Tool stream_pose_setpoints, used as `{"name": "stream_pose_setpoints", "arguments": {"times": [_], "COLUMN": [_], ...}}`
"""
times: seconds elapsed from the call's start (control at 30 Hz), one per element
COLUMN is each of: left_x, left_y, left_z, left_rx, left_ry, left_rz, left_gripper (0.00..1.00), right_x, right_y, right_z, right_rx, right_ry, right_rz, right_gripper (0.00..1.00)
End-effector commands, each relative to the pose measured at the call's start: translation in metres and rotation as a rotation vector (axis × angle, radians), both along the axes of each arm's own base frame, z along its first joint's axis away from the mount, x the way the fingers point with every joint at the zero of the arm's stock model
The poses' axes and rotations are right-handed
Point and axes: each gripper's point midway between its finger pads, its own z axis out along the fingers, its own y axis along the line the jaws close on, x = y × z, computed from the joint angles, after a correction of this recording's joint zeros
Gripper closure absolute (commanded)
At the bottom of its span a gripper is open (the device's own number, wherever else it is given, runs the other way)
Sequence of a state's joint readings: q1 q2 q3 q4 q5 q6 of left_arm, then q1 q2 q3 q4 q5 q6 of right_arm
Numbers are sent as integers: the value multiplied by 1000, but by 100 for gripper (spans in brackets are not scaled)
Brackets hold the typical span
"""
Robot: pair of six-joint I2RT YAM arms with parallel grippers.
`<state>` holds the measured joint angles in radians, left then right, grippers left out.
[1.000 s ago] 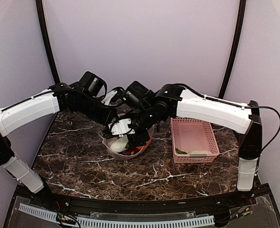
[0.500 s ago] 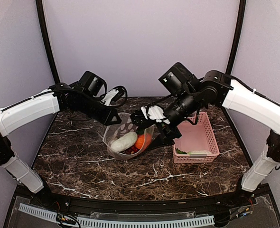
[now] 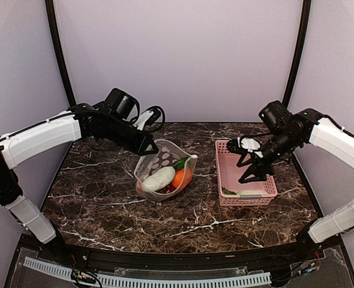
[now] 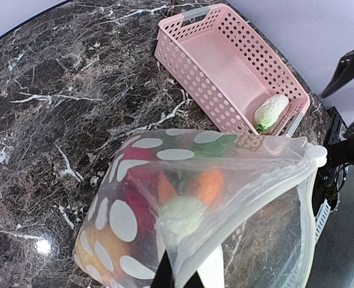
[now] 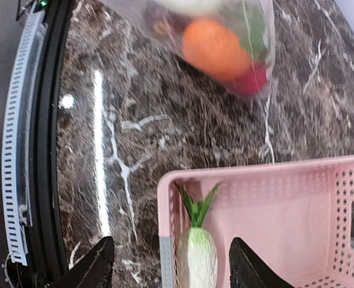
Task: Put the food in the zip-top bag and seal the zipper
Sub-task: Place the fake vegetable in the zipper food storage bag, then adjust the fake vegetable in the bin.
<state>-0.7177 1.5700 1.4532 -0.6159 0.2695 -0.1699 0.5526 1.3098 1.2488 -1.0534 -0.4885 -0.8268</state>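
The left gripper is clenched on the rim of the zip-top bag, which sits on the table holding the orange, while the right gripper hangs spread open over the pink basket containing the radish.

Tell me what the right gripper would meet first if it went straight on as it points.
Probably the radish, lying in the basket directly ahead of the open right gripper; how far off is unclear from these views.
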Motion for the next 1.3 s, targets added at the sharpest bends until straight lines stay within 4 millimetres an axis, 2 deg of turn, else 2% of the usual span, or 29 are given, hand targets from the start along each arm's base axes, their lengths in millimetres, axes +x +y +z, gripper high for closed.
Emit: {"name": "stream_pose_setpoints", "arguments": {"times": [0.0,0.07,0.17,0.33,0.43,0.73,1.07,1.27], "left_x": [4,4,3,1,2,0,-2,-4], "left_y": [-4,-3,-4,-2,-3,-5,-3,-3], "left_z": [11,9,8,5,3,-1,-6,-6], "left_rx": [-29,-25,-32,-34,-36,-39,-32,-38], "left_ry": [0,5,15,20,26,29,34,34], "left_rz": [3,10,13,23,20,3,-1,1], "left_gripper": [99,99,99,99,99,99,99,99], "right_x": [29,41,47,51,49,50,32,37], "right_y": [-34,-46,-56,-71,-75,-80,-76,-76], "right_z": [-39,-51,-65,-94,-104,-128,-160,-171], "right_rx": [-109,-149,-194,-305,-342,-398,-466,-499], "right_ry": [62,106,151,155,175,180,188,180], "right_rz": [-142,-202,-227,-224,-203,-196,-114,-123], "right_gripper": [41,43,45,45,45,48,50,55]}}
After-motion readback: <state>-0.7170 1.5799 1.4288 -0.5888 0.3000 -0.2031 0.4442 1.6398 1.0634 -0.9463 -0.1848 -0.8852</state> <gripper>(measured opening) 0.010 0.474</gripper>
